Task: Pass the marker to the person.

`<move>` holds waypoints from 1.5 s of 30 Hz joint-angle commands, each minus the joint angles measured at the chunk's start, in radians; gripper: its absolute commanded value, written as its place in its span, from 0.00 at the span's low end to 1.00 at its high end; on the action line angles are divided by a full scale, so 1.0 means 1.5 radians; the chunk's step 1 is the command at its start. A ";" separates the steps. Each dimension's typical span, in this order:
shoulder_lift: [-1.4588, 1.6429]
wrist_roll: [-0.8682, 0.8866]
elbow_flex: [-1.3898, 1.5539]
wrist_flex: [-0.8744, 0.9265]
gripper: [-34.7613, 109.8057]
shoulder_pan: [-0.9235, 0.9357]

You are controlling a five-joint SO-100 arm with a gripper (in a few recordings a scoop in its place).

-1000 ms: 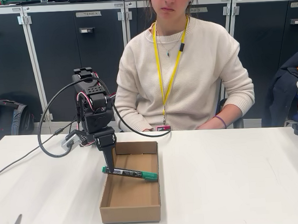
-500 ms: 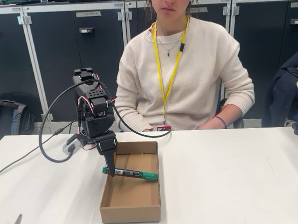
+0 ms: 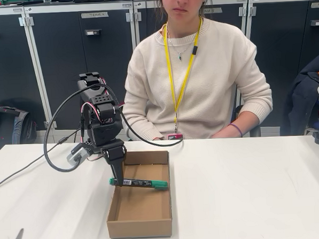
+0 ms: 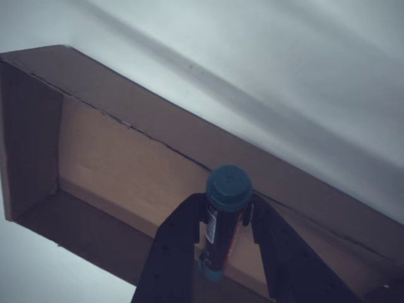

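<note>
Claw: the black two-finger claw (image 3: 119,180) is clamped on the slim black marker with green cap and green end (image 3: 139,183), near its left end in the fixed view.
Marker: held roughly level, just above the open brown cardboard box (image 3: 140,227) on the white bench (image 3: 249,190).
Axis: the barrel runs left to right across the box, cap end sticking out rightward from the claw.
Person: seated in a cream knit sweater (image 3: 199,69) behind the bench, beyond the box's far wall.
Wrist view: fingers (image 4: 173,243) flank the barrel (image 4: 222,221).

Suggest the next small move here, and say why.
Probably lift straight up: the gripper is shut on the marker near its left end, level over the cardboard box, and the person sits behind the table, hands low.
</note>
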 commanded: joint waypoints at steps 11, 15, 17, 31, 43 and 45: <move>0.105 0.001 -0.086 0.091 0.21 -0.017; 0.112 0.002 -0.089 0.094 0.21 -0.019; 0.116 0.002 -0.094 0.099 0.21 -0.020; 0.128 0.005 -0.152 0.155 0.33 -0.024; 0.130 -0.012 -0.092 0.114 0.22 -0.012; 0.128 -0.012 -0.046 0.078 0.23 0.000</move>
